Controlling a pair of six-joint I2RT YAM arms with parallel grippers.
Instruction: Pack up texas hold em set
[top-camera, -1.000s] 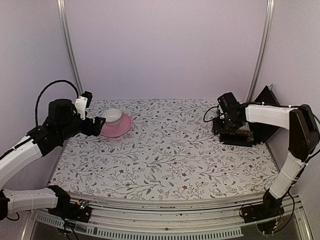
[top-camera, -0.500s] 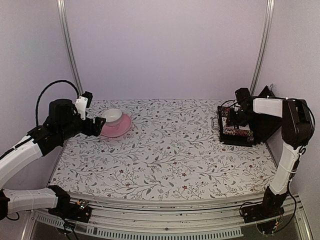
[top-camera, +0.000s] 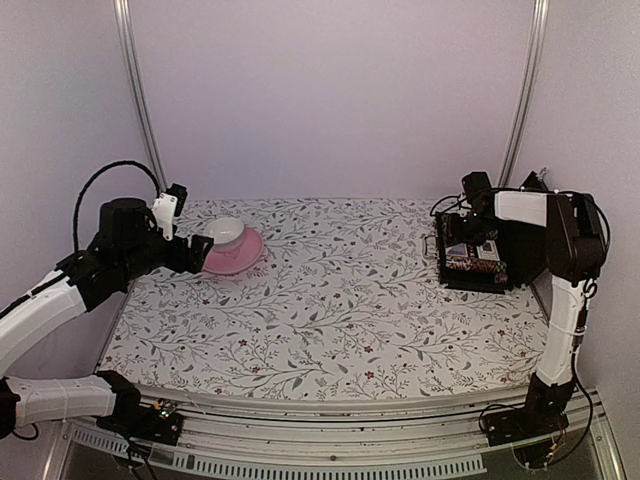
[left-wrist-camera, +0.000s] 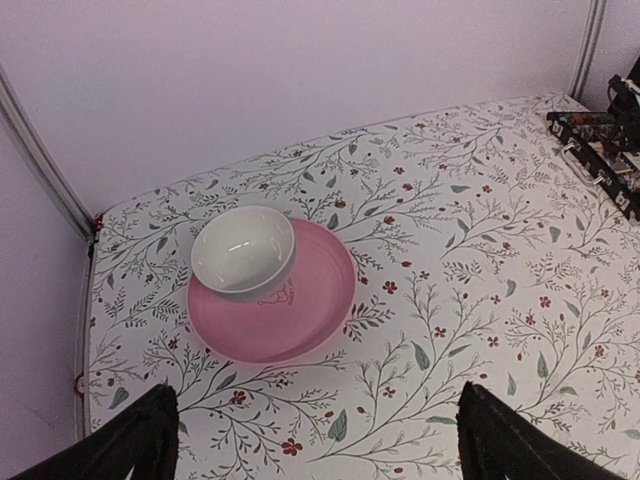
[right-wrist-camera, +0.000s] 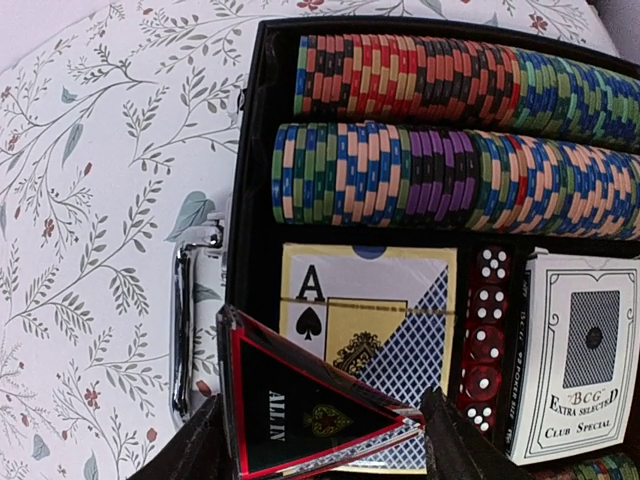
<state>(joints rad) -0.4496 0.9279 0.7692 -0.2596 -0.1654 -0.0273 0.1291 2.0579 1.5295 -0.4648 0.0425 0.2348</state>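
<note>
Near edge: both arm bases sit at the bottom of the overhead view, on a pale metal rail (top-camera: 330, 428) in front of the table.
Surface: the table (top-camera: 340, 310) wears a white cloth printed with grey sprigs and small red flowers.
Left claw: the left claw (top-camera: 197, 252) hangs at the left middle of the overhead view, just beside the saucer. Its fingers (left-wrist-camera: 120, 450) fill the bottom corners of the left wrist view, spread wide over bare cloth.
Saucer and cup: a pink saucer (top-camera: 243, 258) lies at the far left of the cloth. A white cup (top-camera: 226, 233) stands upright on its back-left part.
Case: the black case (top-camera: 478, 274) lies open at the far right of the table, its lid raised toward the right wall.
Right claw: the right claw (top-camera: 463, 232) is over the case's left end. It is pinching the triangle marker (right-wrist-camera: 300, 405), red and black and lettered ALL IN, which is held tilted above an ace-faced deck.
Room: pale lilac walls (top-camera: 330, 100) stand behind and at both sides. Two aluminium posts (top-camera: 138, 100) rise at the back corners.
Right wrist view only: it shows two chip rolls (right-wrist-camera: 450, 175) lying side by side, card decks (right-wrist-camera: 585, 350) below them, red dice (right-wrist-camera: 487, 345) between the decks, and the metal handle (right-wrist-camera: 183, 330) on the case's left wall.
Overhead view only: it shows both arms, the lid and the posts.
Left wrist view only: it looks down into the cup's hollow and shows a corner of the case at the upper right.
</note>
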